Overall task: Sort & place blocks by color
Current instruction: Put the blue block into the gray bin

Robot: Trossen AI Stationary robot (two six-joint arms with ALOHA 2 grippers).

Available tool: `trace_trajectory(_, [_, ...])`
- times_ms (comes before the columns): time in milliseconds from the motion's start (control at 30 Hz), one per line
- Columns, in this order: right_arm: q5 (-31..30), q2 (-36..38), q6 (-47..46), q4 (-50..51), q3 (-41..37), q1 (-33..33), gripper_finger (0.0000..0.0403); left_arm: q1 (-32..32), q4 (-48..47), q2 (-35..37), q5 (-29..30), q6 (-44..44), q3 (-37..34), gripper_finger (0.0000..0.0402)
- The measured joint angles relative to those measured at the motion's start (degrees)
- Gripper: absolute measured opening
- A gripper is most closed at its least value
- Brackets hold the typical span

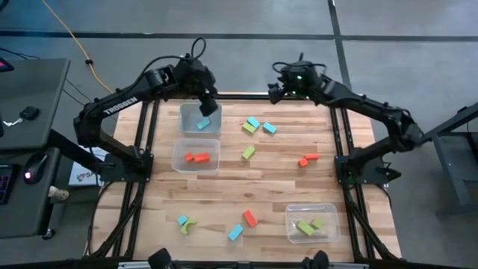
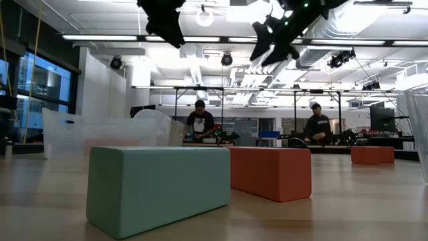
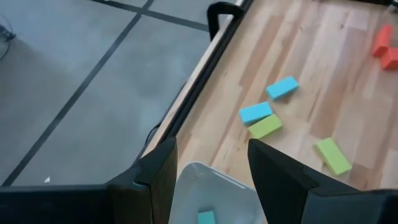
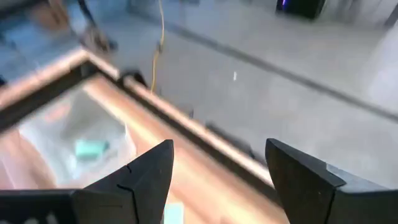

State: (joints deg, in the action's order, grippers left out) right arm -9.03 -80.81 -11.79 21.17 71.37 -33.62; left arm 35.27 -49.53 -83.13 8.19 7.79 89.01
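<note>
Blue, red and green blocks lie scattered on the wooden table (image 1: 276, 187). Two blue blocks (image 1: 253, 123) (image 1: 269, 128) and a green one (image 1: 249, 128) lie at the far middle, and two red ones (image 1: 307, 159) lie to the right. My left gripper (image 1: 210, 104) hangs open above the far-left bin (image 1: 187, 112). One blue block (image 3: 207, 218) lies on that bin's floor. My right gripper (image 1: 276, 91) is open in the air over the table's far edge. Neither gripper has anything between its fingers (image 3: 158, 174) (image 4: 146, 171).
A second clear bin (image 1: 179, 153) on the left holds red blocks (image 1: 196, 157). A third bin (image 1: 328, 213) at the near right holds green ones (image 1: 306, 226). More blocks lie near the front edge: blue (image 1: 236, 232), red (image 1: 249, 217), and a green arch (image 1: 188, 226). People stand beyond the table (image 2: 199, 124).
</note>
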Motion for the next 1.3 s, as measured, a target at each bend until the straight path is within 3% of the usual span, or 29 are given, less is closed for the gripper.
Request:
trace_trajectory(200, [3.92,-7.35,-2.92,13.12,5.78,-0.29,0.0246,1.57,-0.02,0.00,0.00,-0.73,0.00,0.0172])
trace_trajectory(433, [11.21,-13.58,-5.29,17.27,6.89,-0.27,0.0246,1.96,-0.01,0.00,0.00,-0.74,0.00,0.0172])
trace_trajectory(1300, [13.24,-27.17,-1.22,27.32,6.90,3.54,0.0246,1.94,-0.05,0.00,-0.02,-1.62,0.00,0.0173])
